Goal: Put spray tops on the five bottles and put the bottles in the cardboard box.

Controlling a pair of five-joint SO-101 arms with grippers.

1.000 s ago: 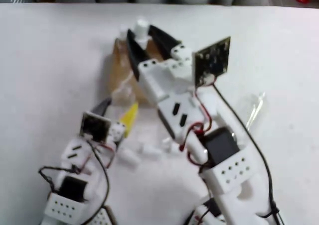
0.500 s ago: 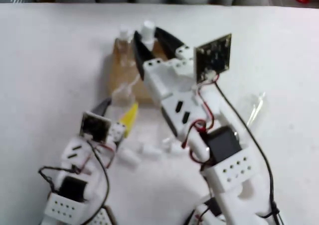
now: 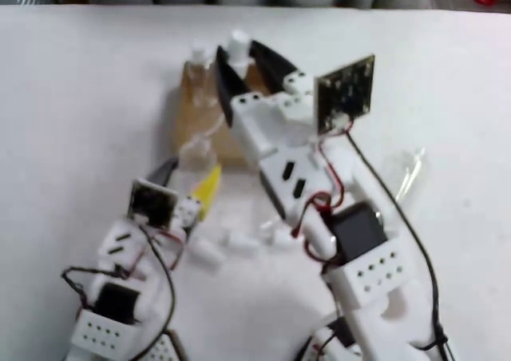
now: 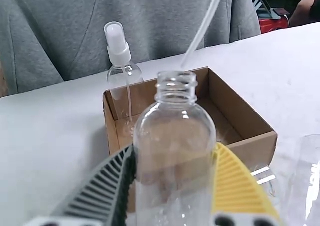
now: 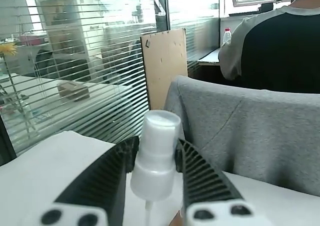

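My left gripper (image 3: pixel 192 168) is shut on a clear bottle (image 4: pixel 175 151) with an open neck, between its grey and yellow fingers, just in front of the cardboard box (image 4: pixel 240 131). The same bottle (image 3: pixel 194 155) stands upright at the near edge of the box (image 3: pixel 188 113). My right gripper (image 3: pixel 236 49), with black fingers, is shut on a white spray top (image 5: pixel 155 161) above the box's far side. The top's thin dip tube (image 4: pixel 202 28) hangs down over the box. A bottle fitted with a spray top (image 4: pixel 120 61) stands in the box's back corner.
Loose white spray tops (image 3: pixel 239 240) lie on the table between the two arms. Clear empty bottles (image 3: pixel 403 173) lie to the right of the right arm, one showing as a bottle (image 4: pixel 307 176) beside the box.
My right gripper has shifted slightly to the right with the spray top. The left arm has kept still with its bottle.
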